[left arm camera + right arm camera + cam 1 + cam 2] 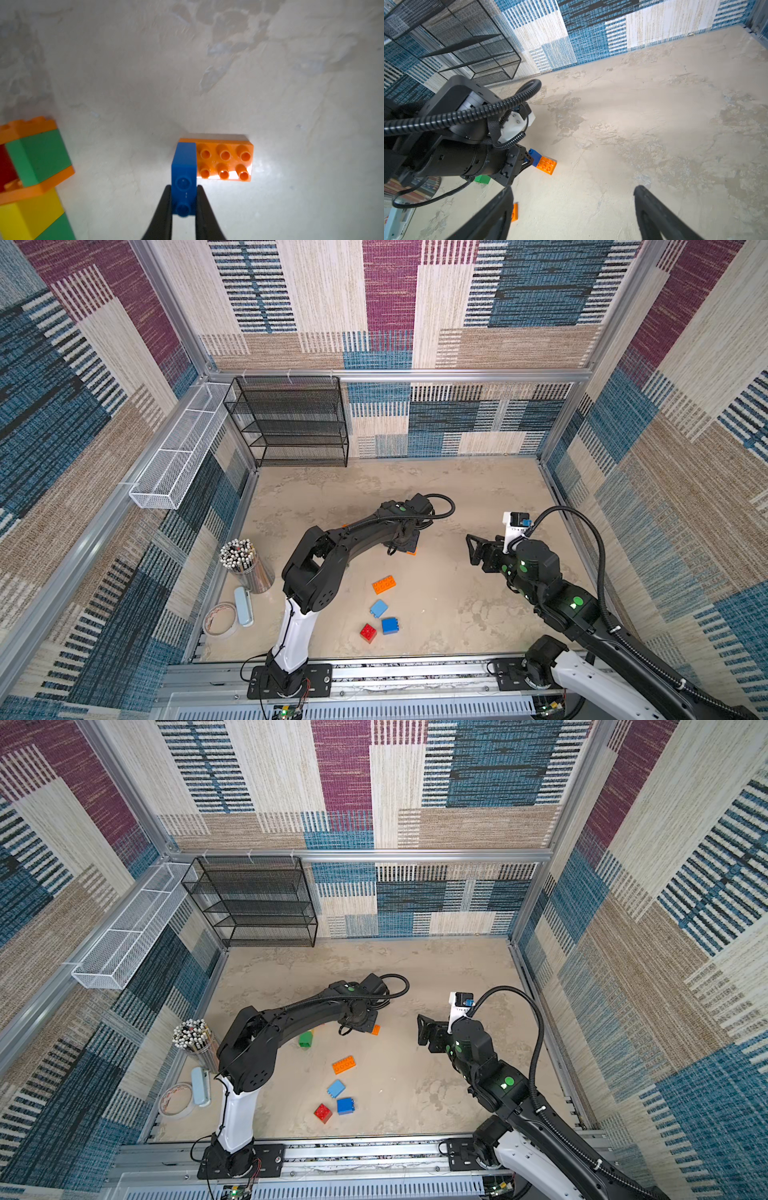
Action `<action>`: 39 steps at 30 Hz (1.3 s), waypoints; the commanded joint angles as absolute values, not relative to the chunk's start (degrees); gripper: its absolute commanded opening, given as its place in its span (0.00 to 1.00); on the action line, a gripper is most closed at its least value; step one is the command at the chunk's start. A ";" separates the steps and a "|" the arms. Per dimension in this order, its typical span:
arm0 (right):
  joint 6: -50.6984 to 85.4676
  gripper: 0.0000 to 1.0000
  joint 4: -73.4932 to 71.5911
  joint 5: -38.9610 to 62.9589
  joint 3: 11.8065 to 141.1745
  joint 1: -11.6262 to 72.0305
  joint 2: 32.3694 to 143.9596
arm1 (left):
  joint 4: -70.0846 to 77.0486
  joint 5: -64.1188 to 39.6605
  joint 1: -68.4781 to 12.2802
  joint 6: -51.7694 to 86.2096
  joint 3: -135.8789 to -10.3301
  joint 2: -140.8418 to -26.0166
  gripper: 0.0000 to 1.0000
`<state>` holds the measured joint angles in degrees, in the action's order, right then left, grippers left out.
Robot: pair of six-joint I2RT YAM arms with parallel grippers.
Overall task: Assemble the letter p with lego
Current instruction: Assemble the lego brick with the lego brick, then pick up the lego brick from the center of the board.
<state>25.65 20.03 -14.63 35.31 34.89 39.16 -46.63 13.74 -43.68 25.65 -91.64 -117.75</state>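
Mid-table, the left gripper (184, 187) is clamped on the blue brick (184, 166), which is planted on one end of the orange brick (225, 164).
Its fingers (163, 207) pinch blue's long sides from above. Orange's long axis runs crosswise out from the jaws toward the right arm's side, six studs bare. Left arm is plainly nearer. The right gripper (573, 188) hangs well apart, spread wide, holding nothing. Is blue pressed fully home? Can't tell, and I'd say the next push turns on that.

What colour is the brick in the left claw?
Blue. The blue brick shows best in the left wrist view.
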 commanded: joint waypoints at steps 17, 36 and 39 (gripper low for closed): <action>23.05 0.92 20.24 -6.93 36.58 34.98 44.21 | -45.78 10.56 -43.66 29.81 -86.80 -109.82 0.48; 18.51 0.82 22.77 5.37 49.52 54.81 79.09 | -36.23 28.12 -35.79 30.52 -43.14 -46.87 0.76; 19.49 0.78 24.18 4.11 53.45 58.19 85.32 | -37.16 30.12 -34.56 30.41 -40.93 -40.76 0.78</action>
<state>18.61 22.52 5.69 51.13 56.29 81.97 -36.36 26.09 -35.20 31.27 -42.33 -43.99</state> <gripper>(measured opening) 0.787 0.775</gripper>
